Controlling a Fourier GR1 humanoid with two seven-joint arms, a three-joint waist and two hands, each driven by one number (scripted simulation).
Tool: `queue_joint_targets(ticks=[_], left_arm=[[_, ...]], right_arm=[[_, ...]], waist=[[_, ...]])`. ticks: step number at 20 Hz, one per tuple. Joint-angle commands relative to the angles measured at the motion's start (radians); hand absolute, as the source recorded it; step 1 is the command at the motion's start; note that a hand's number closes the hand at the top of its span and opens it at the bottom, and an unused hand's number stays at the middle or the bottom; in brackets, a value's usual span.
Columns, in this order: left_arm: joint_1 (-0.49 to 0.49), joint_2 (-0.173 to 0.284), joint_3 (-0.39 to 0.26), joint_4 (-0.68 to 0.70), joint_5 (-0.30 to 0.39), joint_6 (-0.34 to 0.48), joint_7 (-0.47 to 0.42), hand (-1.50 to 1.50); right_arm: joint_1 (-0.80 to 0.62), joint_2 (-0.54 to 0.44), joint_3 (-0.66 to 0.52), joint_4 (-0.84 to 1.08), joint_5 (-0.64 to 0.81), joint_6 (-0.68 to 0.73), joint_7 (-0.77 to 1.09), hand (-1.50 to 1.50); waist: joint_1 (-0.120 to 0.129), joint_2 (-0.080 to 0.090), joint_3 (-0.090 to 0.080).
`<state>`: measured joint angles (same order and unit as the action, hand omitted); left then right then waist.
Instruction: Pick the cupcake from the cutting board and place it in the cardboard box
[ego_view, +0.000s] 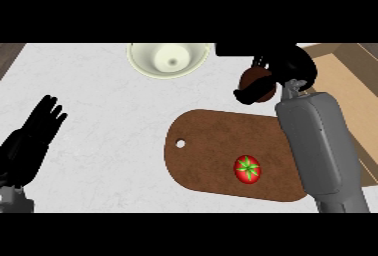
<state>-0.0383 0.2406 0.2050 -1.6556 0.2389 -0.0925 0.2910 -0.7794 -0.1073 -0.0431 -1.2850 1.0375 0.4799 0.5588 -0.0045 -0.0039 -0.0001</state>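
Your right hand (284, 67), the black one on the grey forearm that runs up the right side of the view, is curled round the small brown cupcake (256, 80) and holds it in the air at about one o'clock, past the far edge of the rounded brown wooden cutting board (214, 150). The pick looks done, so you are in the carry — the cupcake is off the board but not yet over the open tan cardboard box (347, 75), which lies at about two o'clock, just beside the hand on its right. The next move, as I judge it, calls for a short sweep to the right until the cupcake hangs above the box's inner floor, then a descent and an opening of the fingers; much of the cupcake is hidden by the fingers, so you cannot tell how it sits in the grasp. Mind the near wall of the box — carry the cupcake over it rather than into it. Nothing else lies between hand and box. The red tomato with a green star-shaped stem (248, 168) rests on the board between four and five o'clock, to the left of the forearm and well out of the path. The pale cream round bowl (168, 59) stands at twelve o'clock, left of the hand. Your left hand (33, 140) rests at nine o'clock, fingers straight and empty.
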Motion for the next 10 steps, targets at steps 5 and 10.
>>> queue_joint_targets(ticks=[5,10], left_arm=[[0.009,0.001,0.009,0.022,0.007,-0.021,-0.016,0.00],[-0.011,-0.005,-0.013,-0.009,-0.015,0.005,0.027,0.00]], right_arm=[[-0.177,-0.034,-0.025,-0.219,0.051,0.029,0.181,1.50],[-0.268,-0.091,-0.096,-0.269,0.084,0.069,0.314,1.50]], waist=[[0.002,0.000,-0.001],[0.004,0.000,0.000]])
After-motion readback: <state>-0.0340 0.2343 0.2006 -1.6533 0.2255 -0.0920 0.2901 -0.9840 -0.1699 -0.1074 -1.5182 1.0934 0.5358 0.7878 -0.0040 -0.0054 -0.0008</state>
